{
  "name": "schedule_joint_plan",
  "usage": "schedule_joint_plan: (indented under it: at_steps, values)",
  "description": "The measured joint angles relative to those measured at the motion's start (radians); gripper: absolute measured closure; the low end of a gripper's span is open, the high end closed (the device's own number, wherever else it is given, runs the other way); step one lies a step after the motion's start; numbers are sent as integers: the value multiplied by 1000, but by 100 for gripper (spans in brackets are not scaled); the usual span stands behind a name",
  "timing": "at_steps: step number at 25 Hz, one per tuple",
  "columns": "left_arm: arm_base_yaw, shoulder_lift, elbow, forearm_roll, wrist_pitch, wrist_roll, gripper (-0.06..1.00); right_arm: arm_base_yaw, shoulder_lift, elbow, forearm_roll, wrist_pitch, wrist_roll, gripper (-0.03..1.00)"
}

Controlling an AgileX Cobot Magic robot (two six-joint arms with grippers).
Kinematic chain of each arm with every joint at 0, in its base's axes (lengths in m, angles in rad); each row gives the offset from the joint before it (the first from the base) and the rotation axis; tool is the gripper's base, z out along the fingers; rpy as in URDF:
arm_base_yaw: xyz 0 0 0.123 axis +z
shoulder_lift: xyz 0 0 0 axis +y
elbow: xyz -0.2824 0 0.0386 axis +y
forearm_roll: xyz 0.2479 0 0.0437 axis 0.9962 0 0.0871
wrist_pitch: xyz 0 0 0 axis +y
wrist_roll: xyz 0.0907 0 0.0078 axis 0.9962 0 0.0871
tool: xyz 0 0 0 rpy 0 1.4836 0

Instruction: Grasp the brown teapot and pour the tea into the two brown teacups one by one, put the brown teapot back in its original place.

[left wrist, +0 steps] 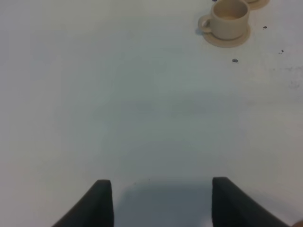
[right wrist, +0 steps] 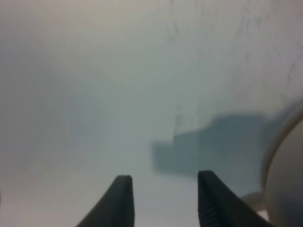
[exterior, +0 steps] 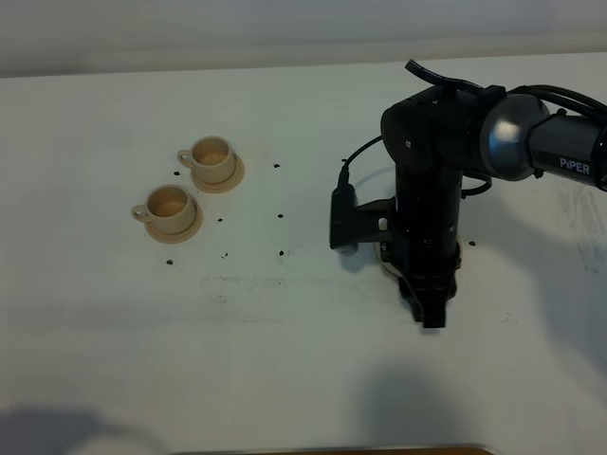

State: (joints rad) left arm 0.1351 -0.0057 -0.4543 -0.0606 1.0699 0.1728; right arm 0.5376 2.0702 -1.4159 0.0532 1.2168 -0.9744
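The two brown teacups (exterior: 212, 154) (exterior: 170, 205) stand on their saucers at the left of the table, handles to the left. One teacup (left wrist: 230, 18) also shows in the left wrist view, far ahead of my left gripper (left wrist: 161, 180), which is open over bare table. My right arm covers the spot at centre right, so the brown teapot is hidden in the exterior high view. My right gripper (exterior: 432, 318) (right wrist: 163, 176) points toward the table's front, open, with only table between its fingers. A pale round blurred shape (right wrist: 284, 184) sits beside it; whether it is the teapot or its coaster I cannot tell.
Small black specks (exterior: 282, 215) dot the white table between the cups and the right arm. A black cable (exterior: 356, 156) loops off the arm's left side. The left arm is out of the exterior high view.
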Motion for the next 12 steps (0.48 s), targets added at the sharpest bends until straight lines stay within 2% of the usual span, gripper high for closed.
schedule_joint_plan:
  at_steps: [6, 9, 12]
  values:
    - [0, 0, 0, 0, 0, 0, 42, 9, -39, -71, 26, 0, 78, 66]
    - [0, 0, 0, 0, 0, 0, 42, 14, -71, -103, 21, 0, 202, 66]
    - [0, 0, 0, 0, 0, 0, 42, 14, -96, -128, -29, 0, 440, 66]
